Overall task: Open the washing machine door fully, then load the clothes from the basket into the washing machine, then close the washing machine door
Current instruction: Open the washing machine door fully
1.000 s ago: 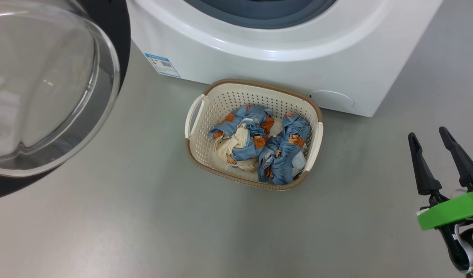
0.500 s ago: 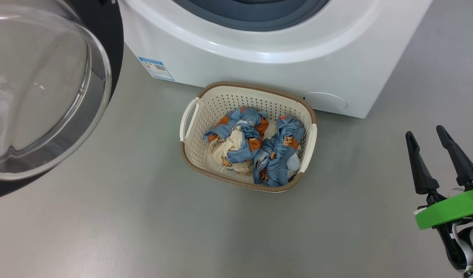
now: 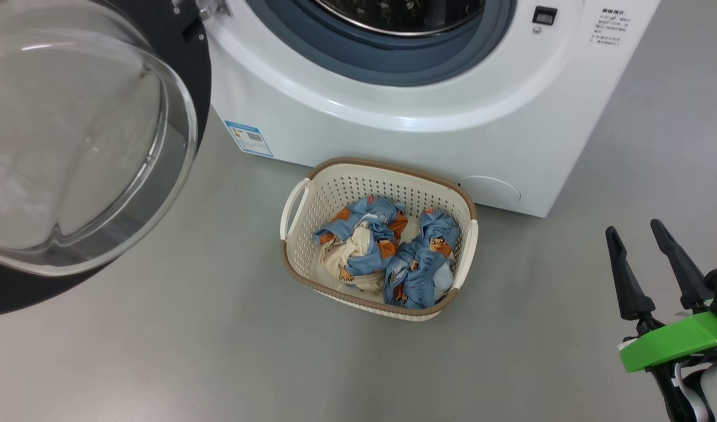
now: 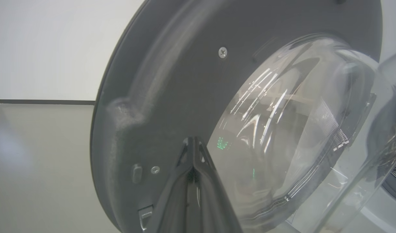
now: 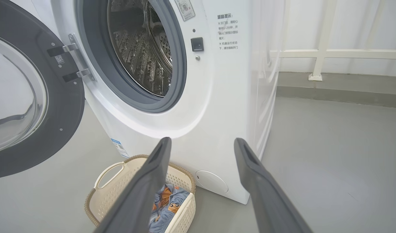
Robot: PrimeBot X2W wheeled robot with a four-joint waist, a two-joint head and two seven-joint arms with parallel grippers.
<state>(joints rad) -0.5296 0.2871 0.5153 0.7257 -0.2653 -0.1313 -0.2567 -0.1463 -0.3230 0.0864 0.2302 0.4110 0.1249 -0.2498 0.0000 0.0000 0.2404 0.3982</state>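
**Left:** one washing machine door (image 3: pixel 71 146) swung wide open, its glass bowl towards the head camera. In the left wrist view, the left gripper (image 4: pixel 193 140) has its two fingers pressed together with nothing between them. Its tips are close before the door's dark inner face; contact cannot be told.

**Centre:** one washing machine (image 3: pixel 393 135), with its steel drum (image 3: pixel 399 12) open to view behind the grey gasket (image 3: pixel 393 61). One basket (image 3: pixel 393 167) with two side handles stands on the floor (image 3: pixel 188 351) just before the machine's front. It holds all the clothes (image 3: pixel 388 258) — two crumpled garments lying side by side.

**Right:** the right gripper (image 3: pixel 632 228) is over the floor, fingers spread wide and empty, well apart from the basket.

**Against the frame one second earlier:** the head camera has tilted up, so more of the drum and gasket shows. The basket, garments and door are unmoved — the right fingers remain equally wide.
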